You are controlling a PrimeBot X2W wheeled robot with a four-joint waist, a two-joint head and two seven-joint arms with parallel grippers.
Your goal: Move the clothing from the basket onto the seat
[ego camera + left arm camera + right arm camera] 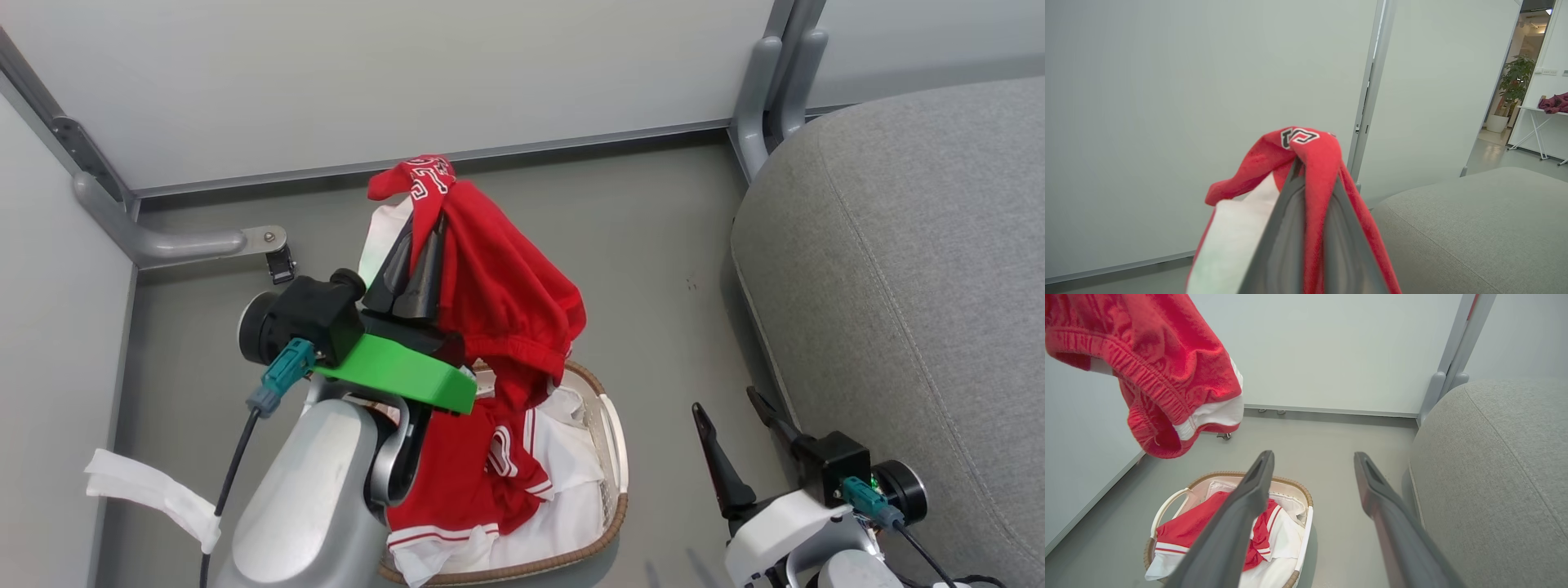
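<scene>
Nearest the head camera, the pale silver forearm (318, 498) of the left arm rises from the bottom edge and hides the left part of the oval white perforated plastic basket (614, 445) with its brown woven-look rim. Above a bright green bracket (392, 371), the left gripper (424, 237) is clamped on a bright red soft garment (506, 278) with a white panel. The garment hangs in the air above the basket, its elastic waistband drooping towards the rim. More red clothing with white panels and striped hems (457, 482) lies crumpled in the basket on white cloth. The basket stands on the grey floor (653, 269). To its right, apart from it, is the large grey fabric-upholstered seat (914, 269) with stitched seams. The right gripper (725, 400) hangs low between basket and seat, just beside the seat's edge, its two long dark fingers spread wide around nothing; in its own wrist view one finger crosses in front of the basket. Pale partition panels (408, 73) wall the corner. A grey metal foot with a castor (204, 242) juts out at the left, and a grey post (767, 90) stands by the seat's far end. A strip of white tape hangs from the left arm's cable at the far left.
</scene>
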